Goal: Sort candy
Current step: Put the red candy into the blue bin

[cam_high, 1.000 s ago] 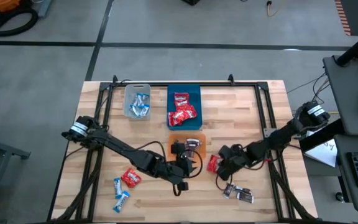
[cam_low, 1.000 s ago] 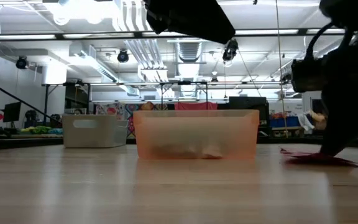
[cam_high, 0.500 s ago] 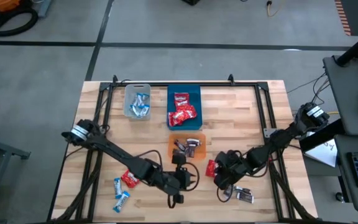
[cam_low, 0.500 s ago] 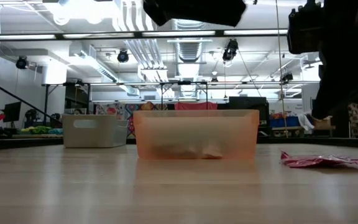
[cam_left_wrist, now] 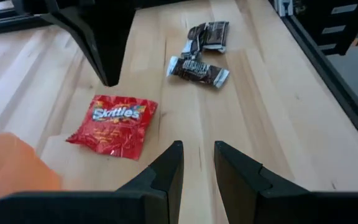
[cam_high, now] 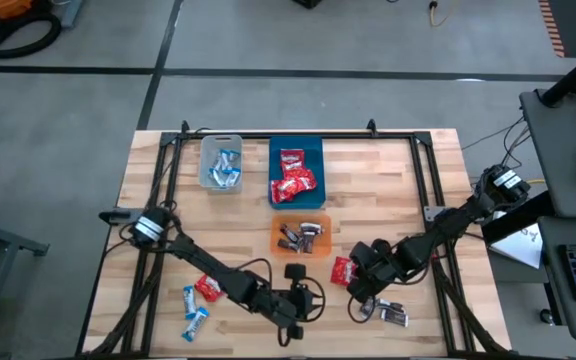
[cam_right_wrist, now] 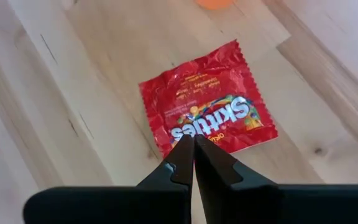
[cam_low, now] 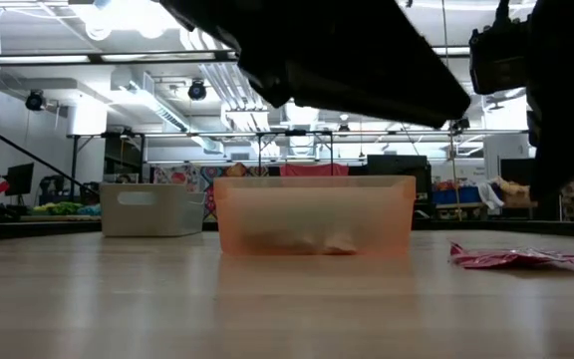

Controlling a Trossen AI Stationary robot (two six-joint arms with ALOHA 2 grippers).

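Sorting under way at the wooden bench (cam_high: 418, 180): the right pincer (cam_right_wrist: 193, 152), fingers pressed together and holding nothing, hangs over a red crinkled Skittles packet (cam_right_wrist: 207, 118) lying flat on the boards toward the front edge, just beside the orange rectangular plastic bin (cam_high: 301, 236) at the bench's middle. The left pincer (cam_left_wrist: 197, 163), its fingers a narrow gap apart and empty, sits low near the front edge, pointing across at the same packet and at three dark brown-and-silver wrapped candies (cam_left_wrist: 199, 67) lying beyond it, nearer the front right corner.

Three bins already hold sorted sweets — blue-and-white wrappers in the clear plastic bin (cam_high: 222, 164) near the back edge, red packets in the blue plastic bin (cam_high: 296, 170) beside it, dark ones in the orange. Loose stock remains: a second red packet (cam_high: 208, 289) and two blue-and-white candies (cam_high: 192, 308) toward the front left corner.

The step in hand looks like the pick-up of the red packet by the right arm, though whether its tips touch the wrapper cannot be told. The next move likely calls for the fingers to part, drop astride a raised crease — the packet is thin and lies flat — then close and carry it to the blue bin.
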